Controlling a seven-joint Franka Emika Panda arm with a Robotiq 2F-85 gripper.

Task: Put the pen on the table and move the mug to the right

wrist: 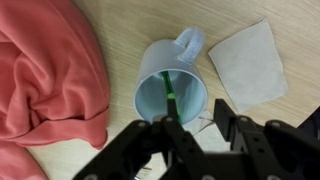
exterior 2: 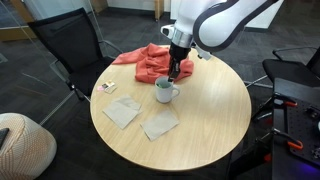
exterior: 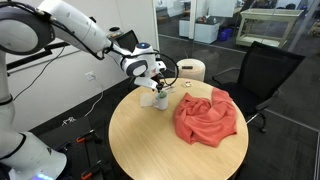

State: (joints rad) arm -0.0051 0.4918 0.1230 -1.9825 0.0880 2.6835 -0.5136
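Round light wood worktop [wrist: 120, 20]. Small white-grey mug [wrist: 185, 95] stands upright on it, handle toward a pale square paper napkin [wrist: 248, 65] that lies near, apart from the mug. Thin bright green pen [wrist: 167, 95] is inside the mug, leaning against the inner wall, upper end at the rim; it is not on the worktop.

Black end effector [wrist: 197, 125] hangs directly over the mug's rim, fingers apart with part of the mug showing between them. The pen's top sits at one finger; I cannot tell whether it touches.

In an exterior view the end effector [exterior 2: 177, 72] points straight down above the mug [exterior 2: 164, 93]. Crumpled red cloth [exterior: 208, 115] lies just beside the mug [exterior: 160, 99].
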